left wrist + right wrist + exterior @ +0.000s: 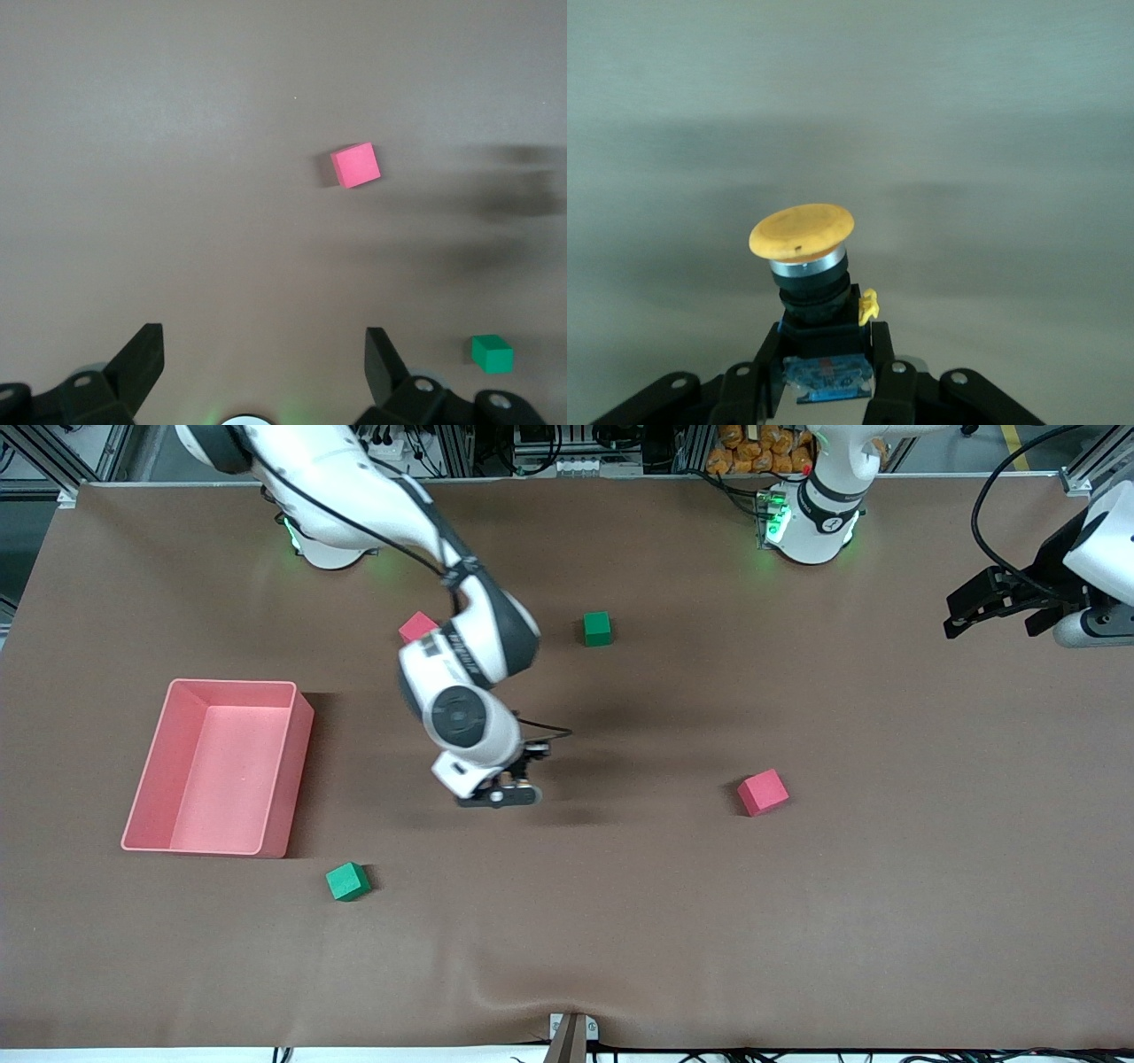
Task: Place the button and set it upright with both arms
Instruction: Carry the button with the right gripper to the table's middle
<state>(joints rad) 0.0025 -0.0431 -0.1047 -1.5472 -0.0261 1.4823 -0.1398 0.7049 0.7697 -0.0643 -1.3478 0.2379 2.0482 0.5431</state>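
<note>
The button (802, 232) has a round orange cap on a short black body. My right gripper (826, 332) is shut on the black body, and the cap points away from the fingers. In the front view the right gripper (509, 784) is low over the middle of the table, and its hand hides the button. I cannot tell whether the button touches the table. My left gripper (990, 627) waits over the left arm's end of the table. It is open and empty in the left wrist view (261, 341).
A pink bin (230, 683) stands toward the right arm's end. One red cube (762, 792) also shows in the left wrist view (355, 165). A second red cube (416, 626) lies beside the right arm. There are two green cubes (597, 628) (347, 881).
</note>
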